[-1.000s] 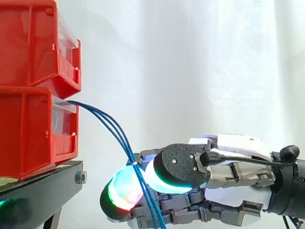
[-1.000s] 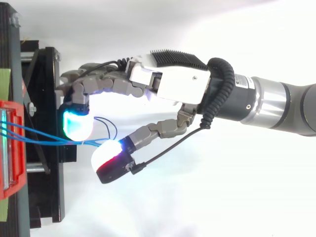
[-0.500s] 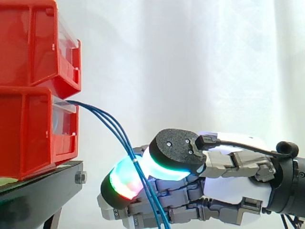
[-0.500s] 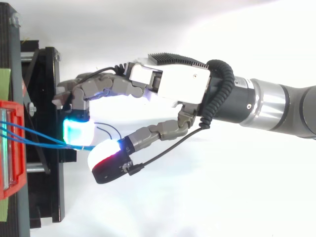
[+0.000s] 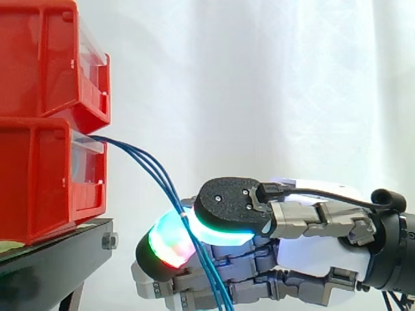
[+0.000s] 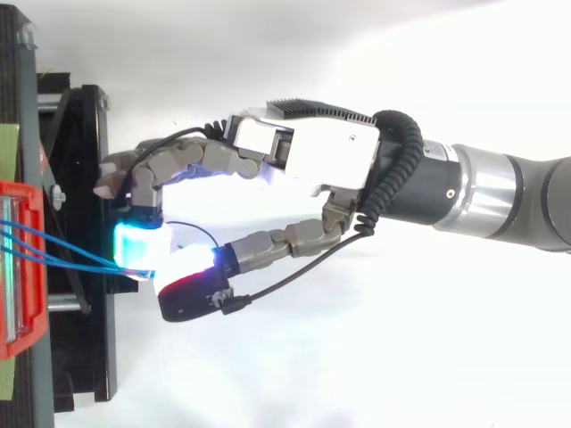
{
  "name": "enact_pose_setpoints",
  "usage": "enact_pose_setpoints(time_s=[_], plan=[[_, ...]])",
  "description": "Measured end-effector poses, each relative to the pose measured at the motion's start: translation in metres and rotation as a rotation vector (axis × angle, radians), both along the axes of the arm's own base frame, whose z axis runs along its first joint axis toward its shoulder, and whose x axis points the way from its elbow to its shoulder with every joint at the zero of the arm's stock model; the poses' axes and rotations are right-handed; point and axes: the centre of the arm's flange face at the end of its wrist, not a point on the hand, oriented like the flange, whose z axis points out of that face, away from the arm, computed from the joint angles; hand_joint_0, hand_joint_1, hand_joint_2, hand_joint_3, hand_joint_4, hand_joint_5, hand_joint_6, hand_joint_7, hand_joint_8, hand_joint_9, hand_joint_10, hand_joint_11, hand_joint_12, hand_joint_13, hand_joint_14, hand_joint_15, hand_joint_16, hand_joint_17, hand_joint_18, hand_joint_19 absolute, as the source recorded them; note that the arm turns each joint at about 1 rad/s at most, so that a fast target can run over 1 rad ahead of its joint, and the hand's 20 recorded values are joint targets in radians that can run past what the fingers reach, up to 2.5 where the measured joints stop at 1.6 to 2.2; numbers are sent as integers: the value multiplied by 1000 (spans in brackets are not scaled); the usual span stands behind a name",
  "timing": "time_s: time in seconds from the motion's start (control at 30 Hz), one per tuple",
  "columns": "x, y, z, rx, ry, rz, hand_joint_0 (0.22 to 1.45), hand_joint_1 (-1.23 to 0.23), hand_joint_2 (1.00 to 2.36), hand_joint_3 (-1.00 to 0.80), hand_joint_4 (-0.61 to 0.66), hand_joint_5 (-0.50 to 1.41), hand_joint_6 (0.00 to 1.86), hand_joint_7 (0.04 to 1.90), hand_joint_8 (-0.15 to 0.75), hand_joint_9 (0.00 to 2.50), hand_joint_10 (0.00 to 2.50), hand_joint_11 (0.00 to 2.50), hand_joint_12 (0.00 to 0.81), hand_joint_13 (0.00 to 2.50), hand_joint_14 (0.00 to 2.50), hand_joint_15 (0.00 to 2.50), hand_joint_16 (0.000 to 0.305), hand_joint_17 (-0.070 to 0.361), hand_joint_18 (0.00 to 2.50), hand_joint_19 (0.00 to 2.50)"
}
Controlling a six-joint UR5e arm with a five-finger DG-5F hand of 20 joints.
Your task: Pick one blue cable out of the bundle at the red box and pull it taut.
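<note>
Several thin blue cables (image 5: 150, 170) leave the lower red bin (image 5: 39, 175) and slope down to the right. In the top view the blue cables (image 6: 62, 256) converge by the glowing pads. My hand (image 6: 312, 160) reaches in from the right, palm level, and in the side view the hand (image 5: 311, 259) sits low. A cyan-glowing fingertip (image 6: 138, 245) and the thumb pad (image 6: 189, 287) press together with the cable bundle pinched between them. From the side, the cables pass between the dark thumb pad (image 5: 230, 208) and a red-green fingertip (image 5: 165, 249). A slack loop of cable (image 6: 194, 228) shows behind the pinch.
A second red bin (image 5: 45, 58) is stacked on the lower one, both on a black stand (image 5: 58, 259). In the top view the stand (image 6: 85, 178) lies just left of my fingers. A white curtain fills the background.
The thumb pad has swung in toward the cyan fingertip, closing the gap around the cables. The hand has stayed in about the same place.
</note>
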Motion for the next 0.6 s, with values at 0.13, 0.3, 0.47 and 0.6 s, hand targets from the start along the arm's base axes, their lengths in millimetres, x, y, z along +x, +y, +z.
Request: enact_pose_setpoints(time_s=[0.13,0.3,0.47,0.6], plan=[[0,0,0,11,-2,2,610,-790,1023,-16,100,-187,882,1019,325,446,4,170,400,363,3,86,59,133,308,96],[0,1,0,32,-5,9,613,-809,1022,77,45,-180,898,1029,343,490,4,195,419,418,3,106,61,138,370,93],[0,2,0,70,-10,20,618,-812,1021,78,48,-179,900,1025,345,508,5,219,418,435,3,117,61,137,393,114],[0,3,0,114,-16,31,613,-824,1023,13,107,-181,893,1003,333,508,6,230,407,430,4,125,59,132,388,133]])
